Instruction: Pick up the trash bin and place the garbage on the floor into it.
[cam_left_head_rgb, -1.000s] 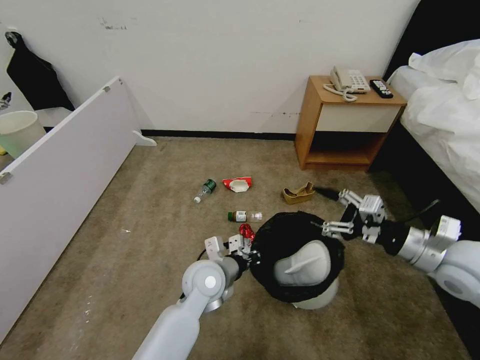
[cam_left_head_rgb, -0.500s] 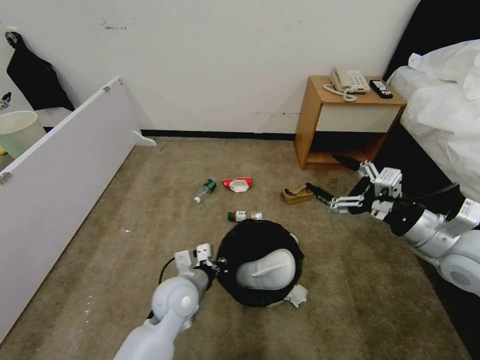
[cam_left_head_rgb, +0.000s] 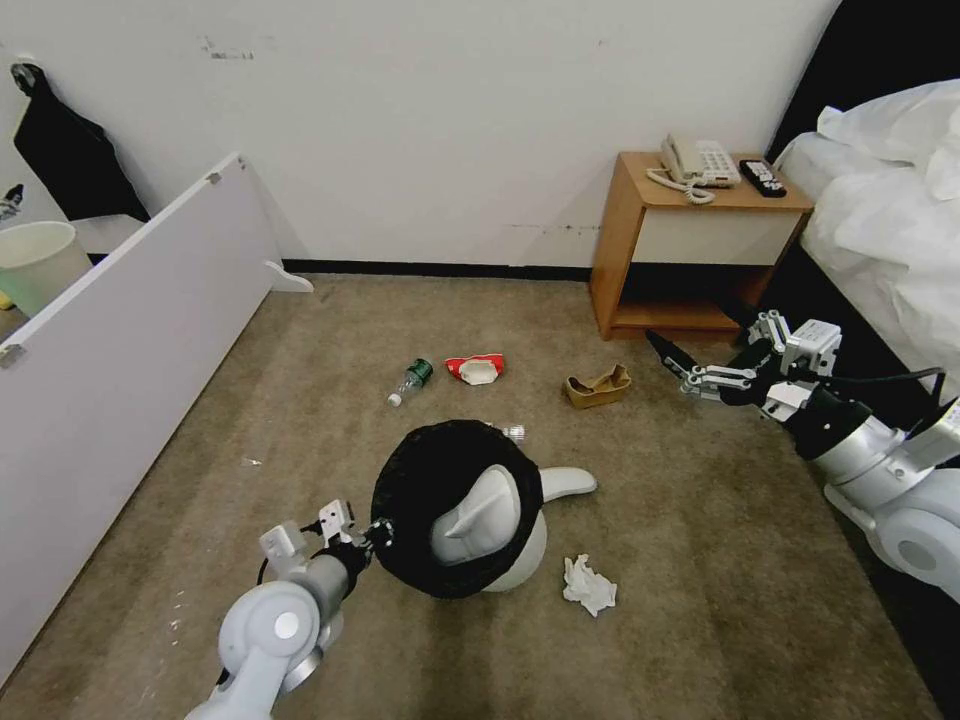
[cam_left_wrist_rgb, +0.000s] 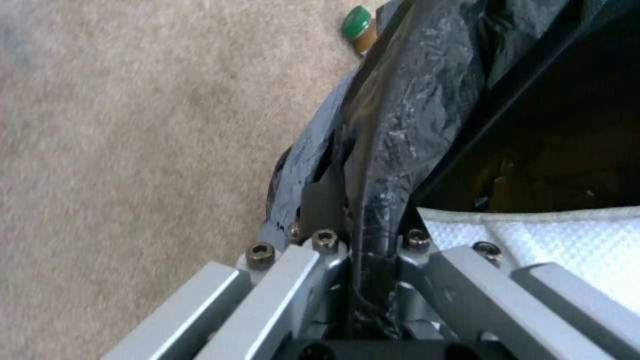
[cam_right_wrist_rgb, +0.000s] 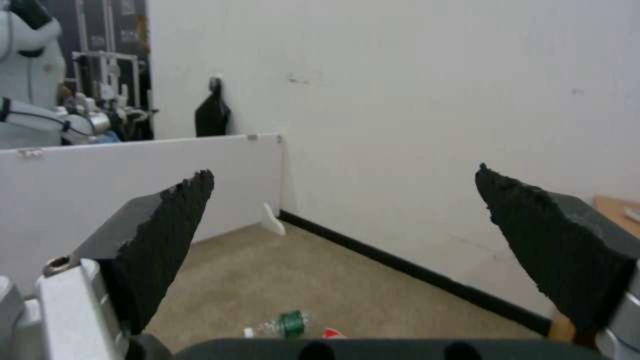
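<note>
Nearest you, your left gripper is clamped on the left rim of the trash bin, its fingers pinching the black bag folded over that rim. The bin is tipped, with its mouth turned toward you, and a white slipper lies inside it; whether its base touches the floor you cannot tell. A second white slipper pokes out from behind the bin on your right side, lying on the carpet. Just beside the bin's base, also on your right, sits a crumpled white tissue. Past the bin, a small bottle is mostly hidden by the rim. Farther out lie a green-labelled bottle, a red-and-white crushed wrapper next to it, and a brown paper bag over toward the nightstand. Your right gripper hangs in the air near the nightstand's lower shelf, fingers spread wide apart and holding nothing, well clear of the bin.
</note>
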